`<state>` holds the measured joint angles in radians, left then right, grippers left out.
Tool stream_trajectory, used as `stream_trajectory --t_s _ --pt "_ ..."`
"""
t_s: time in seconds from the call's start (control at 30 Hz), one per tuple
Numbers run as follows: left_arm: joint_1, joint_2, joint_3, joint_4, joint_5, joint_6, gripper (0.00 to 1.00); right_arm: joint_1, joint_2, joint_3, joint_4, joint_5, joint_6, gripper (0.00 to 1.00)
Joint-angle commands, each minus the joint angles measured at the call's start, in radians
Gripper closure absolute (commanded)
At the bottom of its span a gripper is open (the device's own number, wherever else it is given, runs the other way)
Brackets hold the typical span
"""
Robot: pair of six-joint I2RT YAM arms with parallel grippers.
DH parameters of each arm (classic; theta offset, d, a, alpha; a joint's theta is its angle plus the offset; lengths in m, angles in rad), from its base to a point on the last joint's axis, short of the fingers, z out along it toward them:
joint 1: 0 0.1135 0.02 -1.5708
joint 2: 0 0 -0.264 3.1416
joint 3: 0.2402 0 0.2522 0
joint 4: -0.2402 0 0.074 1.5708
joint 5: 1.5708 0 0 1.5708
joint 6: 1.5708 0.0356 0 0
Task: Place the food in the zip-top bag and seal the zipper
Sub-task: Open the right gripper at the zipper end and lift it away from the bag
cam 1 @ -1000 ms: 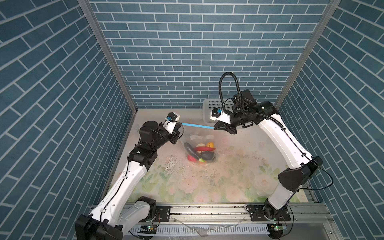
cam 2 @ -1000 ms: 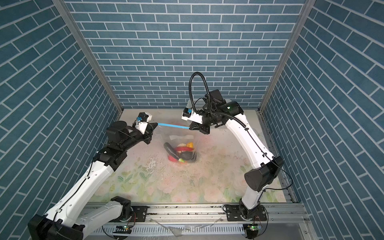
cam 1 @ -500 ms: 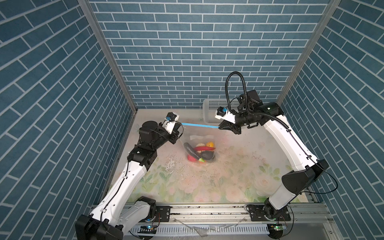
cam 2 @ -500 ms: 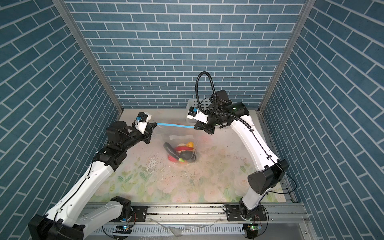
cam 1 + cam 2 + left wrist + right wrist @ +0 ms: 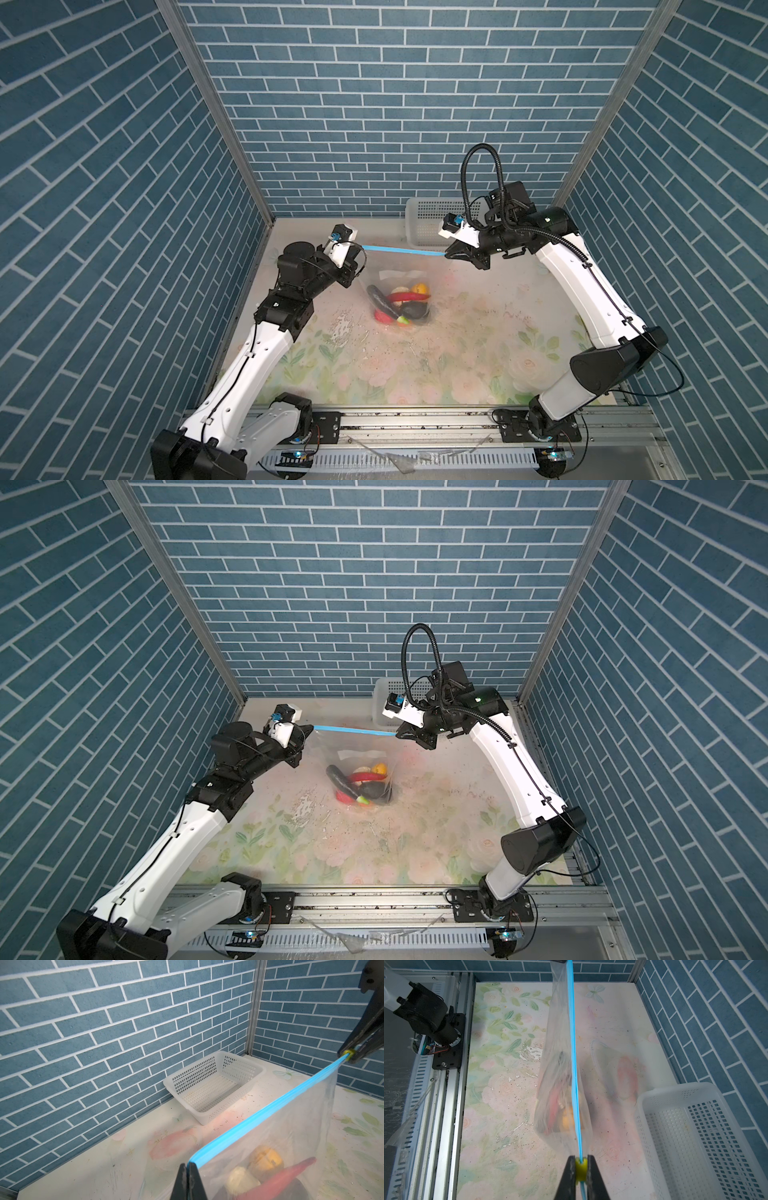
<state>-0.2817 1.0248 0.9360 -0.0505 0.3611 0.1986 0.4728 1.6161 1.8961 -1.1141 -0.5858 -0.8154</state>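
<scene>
Small toy foods (image 5: 401, 305) lie inside the clear crinkly plastic bag (image 5: 291, 1126); my left hand (image 5: 188, 1165) pinches its corner, my right hand (image 5: 580, 1159) the yellow tab (image 5: 349, 1052) of the thin blue zipper (image 5: 403, 250). Sealing looks finished.

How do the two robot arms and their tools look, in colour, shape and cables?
Both arms, left arm and right arm, have white shells with black joints and thin black cables along them. A ribbed black hose loops over the right one. The left tool and right tool each have two black tapering fingers.
</scene>
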Motion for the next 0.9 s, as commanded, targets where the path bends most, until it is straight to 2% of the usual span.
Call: stream_trajectory --t_s 0.0,0.27,0.43,0.7,0.8,0.87 --pt "0.026 -0.016 -0.003 0.006 -0.058 -0.001 1.00 -0.025 -0.042 -0.030 -0.025 0.021 0.009 0.94" --pt "0.026 -0.011 0.000 0.007 -0.045 -0.004 1.00 -0.034 -0.059 -0.052 -0.015 0.020 0.011 0.94" --pt "0.026 0.001 0.016 -0.009 0.053 0.017 1.00 -0.033 -0.055 -0.040 -0.009 -0.002 0.056 0.92" --pt "0.020 0.008 0.059 0.009 0.288 0.001 1.00 0.023 -0.011 0.026 -0.056 -0.040 0.062 0.70" --pt "0.009 0.013 0.074 0.013 0.320 -0.001 1.00 0.060 0.032 0.080 -0.074 -0.033 0.056 0.58" --pt "0.008 0.012 0.079 0.015 0.325 -0.001 1.00 0.083 0.072 0.128 -0.095 -0.029 0.048 0.55"
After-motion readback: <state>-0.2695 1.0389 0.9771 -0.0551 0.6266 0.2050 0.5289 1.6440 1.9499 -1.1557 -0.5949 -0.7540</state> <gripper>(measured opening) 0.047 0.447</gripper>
